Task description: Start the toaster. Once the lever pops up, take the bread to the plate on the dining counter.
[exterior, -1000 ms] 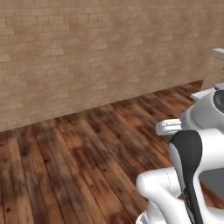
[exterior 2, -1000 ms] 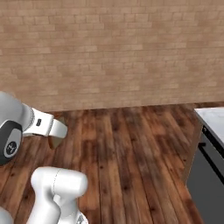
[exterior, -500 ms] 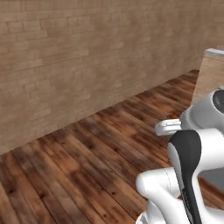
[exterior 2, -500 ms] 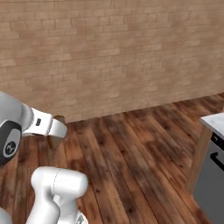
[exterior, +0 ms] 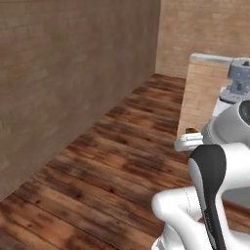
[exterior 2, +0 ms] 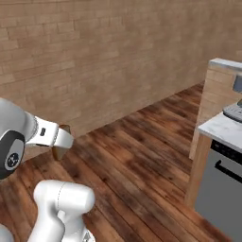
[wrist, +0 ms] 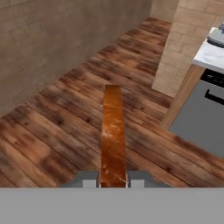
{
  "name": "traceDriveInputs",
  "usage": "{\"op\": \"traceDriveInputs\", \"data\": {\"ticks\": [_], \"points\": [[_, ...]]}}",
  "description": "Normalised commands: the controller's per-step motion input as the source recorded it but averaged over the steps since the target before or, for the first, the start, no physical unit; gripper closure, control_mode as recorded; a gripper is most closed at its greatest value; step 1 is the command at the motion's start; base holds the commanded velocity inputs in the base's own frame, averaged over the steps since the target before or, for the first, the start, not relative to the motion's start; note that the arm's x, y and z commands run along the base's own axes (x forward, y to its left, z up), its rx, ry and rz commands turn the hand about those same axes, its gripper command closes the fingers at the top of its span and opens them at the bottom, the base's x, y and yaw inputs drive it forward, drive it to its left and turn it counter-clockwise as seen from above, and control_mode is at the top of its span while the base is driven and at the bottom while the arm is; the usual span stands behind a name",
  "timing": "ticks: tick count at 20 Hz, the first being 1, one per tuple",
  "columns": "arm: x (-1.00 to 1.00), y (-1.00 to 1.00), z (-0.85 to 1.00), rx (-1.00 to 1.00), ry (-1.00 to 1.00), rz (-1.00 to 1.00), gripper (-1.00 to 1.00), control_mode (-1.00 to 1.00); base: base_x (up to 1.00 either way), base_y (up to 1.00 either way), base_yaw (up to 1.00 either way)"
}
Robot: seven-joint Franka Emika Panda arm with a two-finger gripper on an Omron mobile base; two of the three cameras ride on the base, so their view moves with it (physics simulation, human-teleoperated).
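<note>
**Bread riding edge-on in closed jaws**

The gripper (wrist: 113, 183) is sitting at the bottom centre of the hand view, its jaws pinching the bread (wrist: 113, 133), which is standing edge-on up the middle of the frame above the wooden floor (wrist: 57, 127). A marble counter (wrist: 210, 54) is showing at upper right, near a brick wall (exterior 2: 94, 61).

The bread (wrist: 113, 135), a brown slice seen edge-on, sits clamped upright between the claw's (wrist: 113, 180) fingers, above the wooden floor.
</note>
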Motion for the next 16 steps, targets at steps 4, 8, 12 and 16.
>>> {"op": "traceDriveInputs", "data": {"ticks": [4, 8, 12, 16], "points": [[0.0, 0.0, 0.0, 0.0, 0.0, 0.0, 1.0, 1.0, 0.81, 0.89, -0.64], [0.0, 0.0, 0.0, 0.0, 0.0, 0.0, 1.0, 1.0, 0.82, 0.91, -0.63], [0.0, 0.0, 0.0, 0.0, 0.0, 0.0, 1.0, 1.0, 0.94, 0.99, -0.54], [0.0, 0.0, 0.0, 0.0, 0.0, 0.0, 1.0, 1.0, 1.0, 1.0, -0.4]]}}
